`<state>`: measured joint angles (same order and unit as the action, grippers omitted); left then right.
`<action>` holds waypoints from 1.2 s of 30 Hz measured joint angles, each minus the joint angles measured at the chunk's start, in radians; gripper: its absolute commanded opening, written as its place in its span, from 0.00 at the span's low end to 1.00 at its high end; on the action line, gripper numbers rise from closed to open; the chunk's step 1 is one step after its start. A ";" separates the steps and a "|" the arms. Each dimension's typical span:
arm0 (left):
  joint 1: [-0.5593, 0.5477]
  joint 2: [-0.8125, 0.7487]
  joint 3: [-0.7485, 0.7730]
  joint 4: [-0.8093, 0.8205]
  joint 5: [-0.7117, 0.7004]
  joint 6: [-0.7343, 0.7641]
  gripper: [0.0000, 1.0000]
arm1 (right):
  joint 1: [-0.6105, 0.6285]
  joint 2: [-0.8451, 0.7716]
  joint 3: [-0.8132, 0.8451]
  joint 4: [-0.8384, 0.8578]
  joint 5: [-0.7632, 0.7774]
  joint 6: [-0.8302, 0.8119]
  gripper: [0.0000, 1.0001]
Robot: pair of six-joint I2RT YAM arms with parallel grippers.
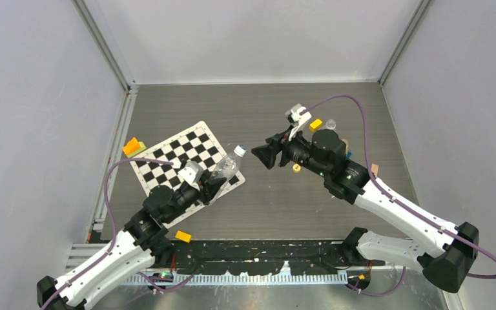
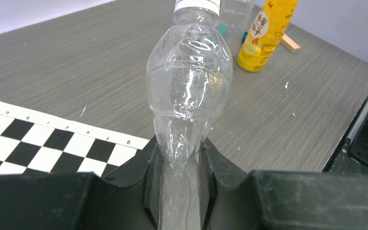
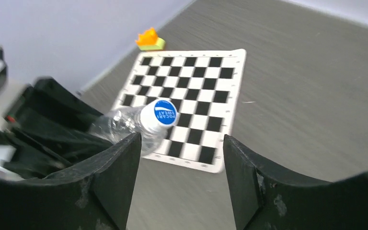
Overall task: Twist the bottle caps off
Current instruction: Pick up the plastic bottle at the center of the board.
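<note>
My left gripper (image 2: 179, 163) is shut on the squashed lower part of a clear crinkled bottle (image 2: 189, 91), which points away over the table with its white cap (image 2: 196, 5) on. In the top view the bottle (image 1: 226, 169) lies across the checkerboard's corner, cap (image 1: 239, 150) toward the right arm. My right gripper (image 1: 263, 155) stands open a short way from that cap, facing it. Its wrist view shows the cap's blue top (image 3: 163, 113) just left of the middle of the gap between the fingers (image 3: 117, 167). A small yellow cap (image 1: 296, 168) lies loose under the right arm.
A checkerboard mat (image 1: 181, 152) lies at left centre, an orange and green block (image 1: 132, 147) beyond it. A yellow-orange bottle (image 2: 266, 33), another clear bottle (image 2: 235, 17) and a wooden stick (image 2: 290, 43) are past the held bottle. A yellow block (image 1: 183, 236) lies near the front rail.
</note>
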<state>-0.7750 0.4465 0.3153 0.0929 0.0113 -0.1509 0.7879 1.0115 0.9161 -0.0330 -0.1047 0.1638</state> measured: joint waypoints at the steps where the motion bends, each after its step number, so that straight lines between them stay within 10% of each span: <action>1: 0.000 0.000 -0.002 0.013 0.002 0.003 0.00 | 0.000 0.012 0.004 0.018 0.002 0.077 0.69; 11: 0.000 0.092 -0.001 0.133 0.077 0.028 0.00 | 0.000 0.116 -0.125 0.302 0.027 0.641 0.64; 19: 0.000 0.171 0.000 0.191 0.104 0.026 0.01 | -0.007 0.174 -0.202 0.459 0.037 0.760 0.19; 27: 0.000 0.211 0.000 0.224 0.094 0.006 0.63 | -0.012 0.187 -0.229 0.521 0.035 0.755 0.02; 36: 0.000 0.302 0.052 0.152 0.099 0.005 0.65 | 0.007 0.218 -0.229 0.500 -0.006 0.686 0.01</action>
<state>-0.7750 0.7486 0.3672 0.2451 0.1101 -0.1455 0.7952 1.2293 0.6876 0.4667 -0.1104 0.8497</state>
